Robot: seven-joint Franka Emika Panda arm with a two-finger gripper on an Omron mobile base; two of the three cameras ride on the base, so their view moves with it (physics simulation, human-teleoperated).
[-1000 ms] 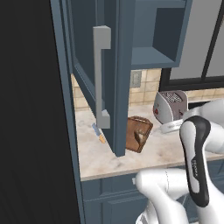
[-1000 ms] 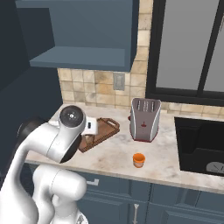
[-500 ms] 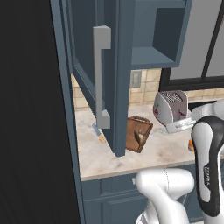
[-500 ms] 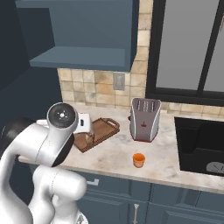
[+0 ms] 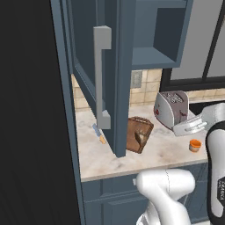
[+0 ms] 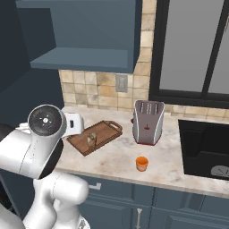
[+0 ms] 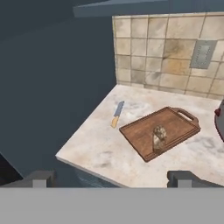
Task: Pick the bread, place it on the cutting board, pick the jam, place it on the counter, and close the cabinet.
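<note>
On cutting board (image 7: 159, 131), upright bread (image 7: 159, 138).

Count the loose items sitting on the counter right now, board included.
5: the knife near the left wall, the board with the bread on it, the toaster by the backsplash, and the jam near the front edge. The open door may hide others.

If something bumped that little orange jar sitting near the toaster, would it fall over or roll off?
The jam is short and squat, standing upright on the counter, so it probably slides rather than tips. If it did fall on its side, its round wall would likely let it roll. It stands fairly near the counter's front edge, so a push that way looks risky.
</note>
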